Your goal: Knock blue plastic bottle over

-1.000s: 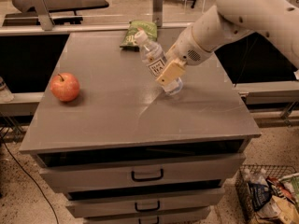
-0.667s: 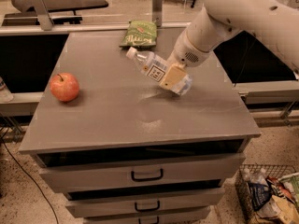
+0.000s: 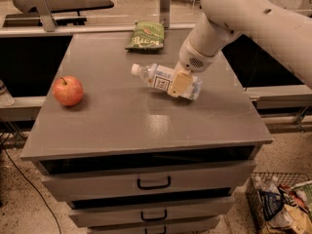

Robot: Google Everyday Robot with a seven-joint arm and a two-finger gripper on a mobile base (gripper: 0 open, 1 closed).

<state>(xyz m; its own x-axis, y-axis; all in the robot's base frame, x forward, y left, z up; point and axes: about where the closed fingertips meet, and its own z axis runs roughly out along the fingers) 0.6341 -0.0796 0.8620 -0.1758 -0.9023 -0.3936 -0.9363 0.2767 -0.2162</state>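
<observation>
The blue plastic bottle [image 3: 163, 80], clear with a white cap pointing left and a white-and-dark label, lies nearly on its side on the grey cabinet top [image 3: 122, 121], right of centre. My gripper [image 3: 180, 83] reaches down from the upper right and sits against the bottle's lower half, its tan pad covering part of the label. A red apple [image 3: 68, 90] stands at the left of the top, well away from the gripper.
A green snack bag [image 3: 145, 35] lies at the back of the top. The cabinet has drawers below. A wire basket [image 3: 282, 204] with packets stands on the floor at the lower right. Dark desks stand behind and beside the cabinet.
The bottle has tipped from a slight lean to nearly flat, cap swinging left and down. The gripper has moved with it, lowering toward the top.
</observation>
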